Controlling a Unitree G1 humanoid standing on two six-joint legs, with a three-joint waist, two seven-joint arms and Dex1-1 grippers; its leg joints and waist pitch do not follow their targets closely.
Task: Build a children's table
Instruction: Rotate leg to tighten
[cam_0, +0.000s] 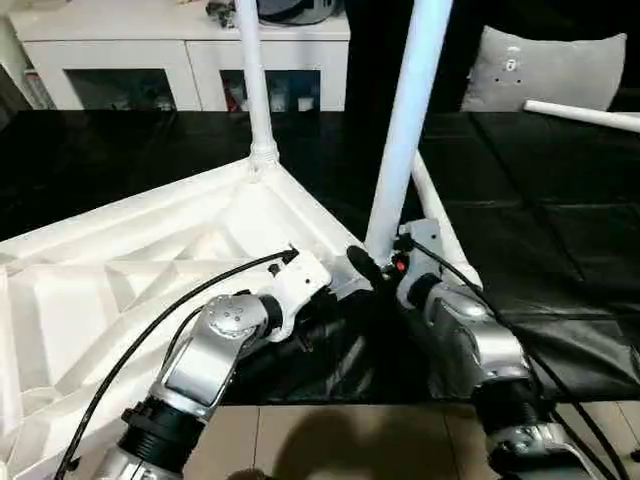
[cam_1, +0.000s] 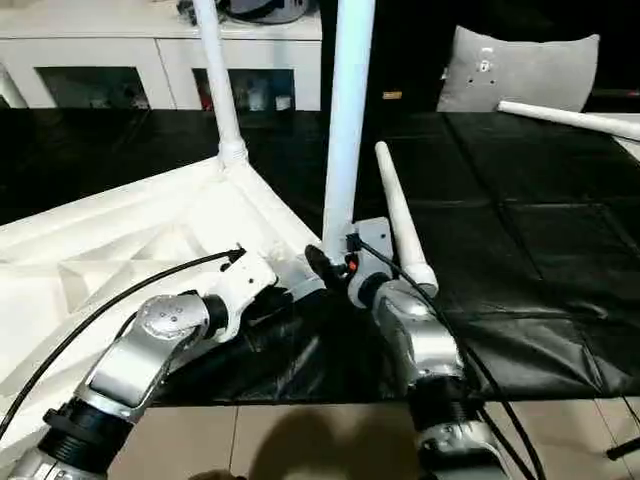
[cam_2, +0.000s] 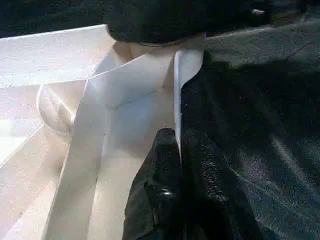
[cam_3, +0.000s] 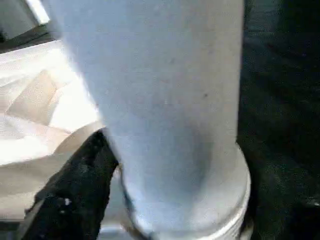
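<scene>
The white tabletop (cam_0: 120, 270) lies upside down on the black surface, ribbed underside up. One leg (cam_0: 255, 90) stands in its far corner socket. A second leg (cam_0: 405, 130) stands upright at the near right corner, and its base (cam_3: 165, 100) is close in front of the right wrist camera. My right gripper (cam_0: 385, 265) is at the foot of that leg. My left gripper (cam_2: 180, 150) is shut on the tabletop's thin rim beside that corner. A loose leg (cam_1: 400, 220) lies on the black surface just right of my right arm. Another leg (cam_1: 570, 117) lies at the far right.
The black-covered work surface (cam_0: 560, 230) runs to the back and right. Behind it stand a white cabinet (cam_0: 180, 50) and a grey cushion (cam_0: 545, 65). Tiled floor (cam_0: 330, 440) shows below the near edge.
</scene>
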